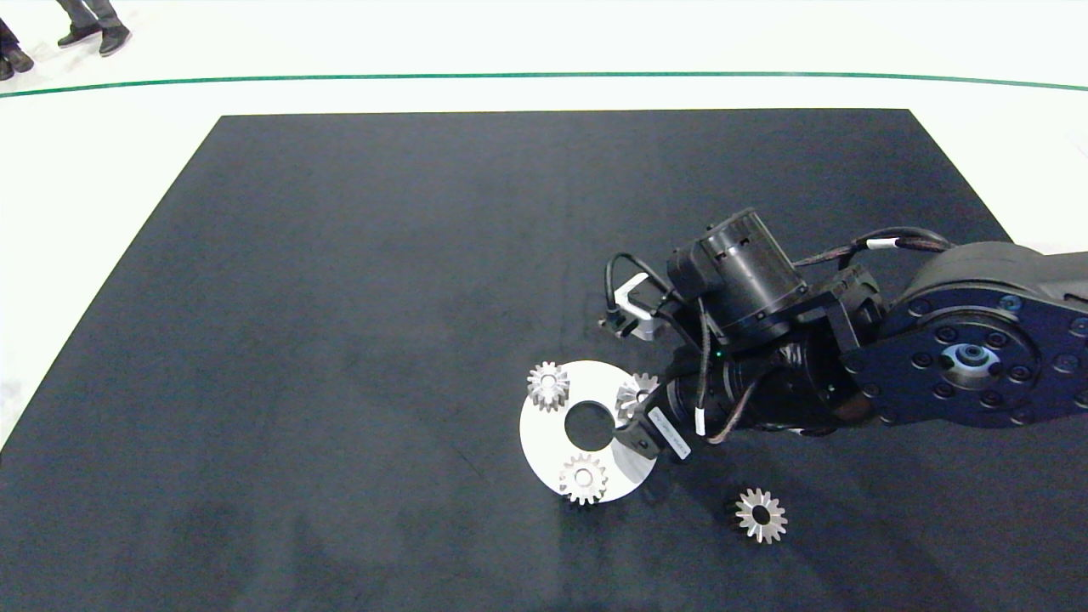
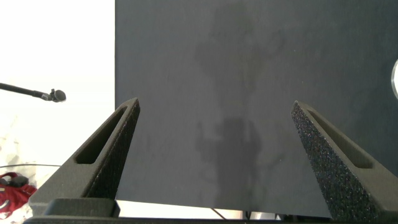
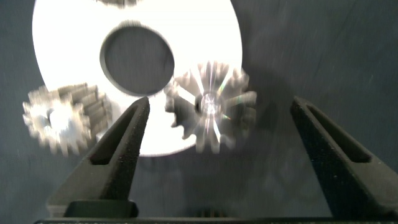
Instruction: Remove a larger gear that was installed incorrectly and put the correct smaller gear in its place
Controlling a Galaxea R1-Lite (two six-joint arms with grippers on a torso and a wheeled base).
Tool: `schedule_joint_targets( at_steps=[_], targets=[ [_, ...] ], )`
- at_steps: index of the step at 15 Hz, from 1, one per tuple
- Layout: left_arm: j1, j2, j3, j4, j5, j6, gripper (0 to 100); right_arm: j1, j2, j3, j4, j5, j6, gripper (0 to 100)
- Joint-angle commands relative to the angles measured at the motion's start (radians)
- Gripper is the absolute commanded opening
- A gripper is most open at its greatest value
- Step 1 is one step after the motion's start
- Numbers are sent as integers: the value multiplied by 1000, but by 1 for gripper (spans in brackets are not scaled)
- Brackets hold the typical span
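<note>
Right gripper (image 3: pixel 214 118) over right edge of white disc (image 1: pixel 544 433), jaws apart, straddling a silver gear (image 3: pixel 211 106) seated on disc; size unclear. Two more gears on disc (image 1: pixel 548 385) (image 1: pixel 583 478). Larger gear (image 1: pixel 761 515) lying on table (image 1: pixel 340 297), right of disc. Left gripper (image 2: pixel 214 124) over bare mat, jaws apart.

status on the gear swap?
Right tool open, straddling gear at disc edge. Loose gear on mat. Left tool open, idle. Nothing blocking.
</note>
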Motion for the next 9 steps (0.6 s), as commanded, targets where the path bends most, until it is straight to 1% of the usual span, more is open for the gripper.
schedule_joint_targets(
  at_steps=[1, 2, 4, 9],
  targets=[
    [1, -10, 0, 5, 1, 0, 100, 1, 24, -1, -32, 0, -3, 86],
    [1, -13, 0, 5, 1, 0, 100, 2, 28, -1, -42, 0, -5, 83],
    [-1, -18, 0, 5, 1, 1, 100, 4, 28, 1, -44, 0, -17, 80],
    [1, -25, 2, 4, -1, 11, 100, 22, 25, 4, -47, -2, -16, 70]
  ],
)
